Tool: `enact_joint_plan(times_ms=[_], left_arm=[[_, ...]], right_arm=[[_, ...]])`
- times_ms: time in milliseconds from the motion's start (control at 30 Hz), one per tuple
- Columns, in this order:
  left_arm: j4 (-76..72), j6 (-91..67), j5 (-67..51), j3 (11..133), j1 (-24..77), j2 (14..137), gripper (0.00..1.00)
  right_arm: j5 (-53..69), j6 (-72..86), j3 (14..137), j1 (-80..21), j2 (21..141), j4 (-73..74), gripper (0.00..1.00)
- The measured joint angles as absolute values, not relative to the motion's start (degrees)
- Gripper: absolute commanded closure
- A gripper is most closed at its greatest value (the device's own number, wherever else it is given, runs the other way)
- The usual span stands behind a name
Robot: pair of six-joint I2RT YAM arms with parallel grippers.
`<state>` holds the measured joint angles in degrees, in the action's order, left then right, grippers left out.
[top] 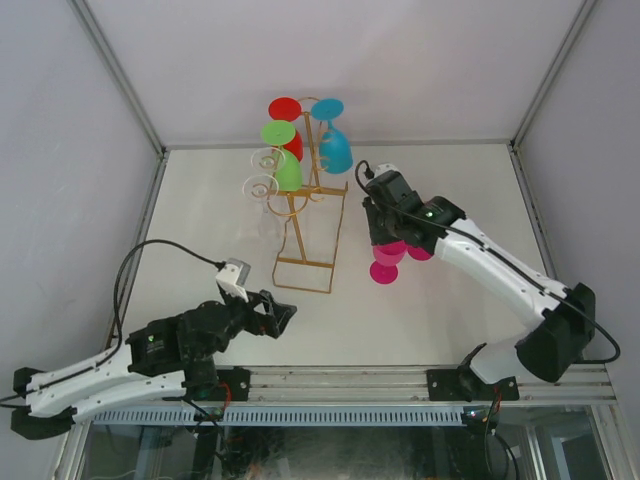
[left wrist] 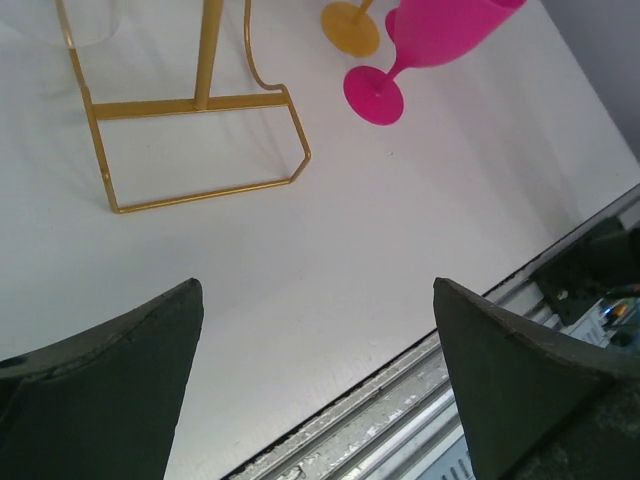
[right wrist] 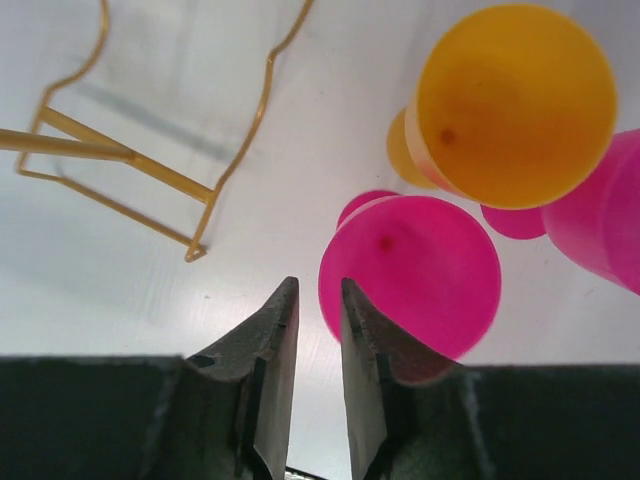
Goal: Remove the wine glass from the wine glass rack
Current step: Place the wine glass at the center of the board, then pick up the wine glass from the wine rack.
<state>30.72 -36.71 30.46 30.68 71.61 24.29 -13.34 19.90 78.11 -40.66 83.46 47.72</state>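
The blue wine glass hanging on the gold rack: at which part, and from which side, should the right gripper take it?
Probably its bowl, from the right. The blue wine glass hangs foot up on the right side of the rack, so the bowl hangs free toward the right gripper; the post and the green glass close off its left.

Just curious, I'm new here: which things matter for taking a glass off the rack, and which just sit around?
In the job: gold rack; green glass, red glass, blue glass and clear glasses hanging on it; right claw.
Lying about: pink glasses and orange glass on the table; left claw.
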Motion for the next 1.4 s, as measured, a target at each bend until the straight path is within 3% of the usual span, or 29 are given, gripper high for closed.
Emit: enact_joint_plan(times_ms=[200,300,467,600,833,1167,1400], left_arm=[[32.38,-42.68,25.80,30.30,63.00,21.54,0.00],[33.52,-44.42,21.74,30.30,52.49,21.61,0.00],[35.46,-46.74,15.46,30.30,34.48,21.15,0.00],[37.95,-47.48,13.50,30.37,26.68,18.41,0.00],[40.99,-46.26,13.50,33.56,24.95,17.85,0.00],[42.54,-42.81,14.96,37.10,24.95,17.78,0.00],[43.75,-39.92,16.78,37.10,24.95,14.94,0.00]], right_arm=[[-11.40,20.60,78.50,-40.62,75.13,47.64,0.68],[-10.39,21.15,78.50,-40.16,71.79,47.00,0.63],[-7.46,23.18,78.46,-37.12,67.55,44.16,0.47],[-4.62,25.67,78.26,-32.82,64.90,40.05,0.40],[3.66,32.34,78.26,-25.67,65.25,29.78,0.34],[11.11,47.92,78.17,-19.49,74.89,12.56,0.37],[11.81,54.41,82.61,-18.50,83.85,8.75,0.39]])
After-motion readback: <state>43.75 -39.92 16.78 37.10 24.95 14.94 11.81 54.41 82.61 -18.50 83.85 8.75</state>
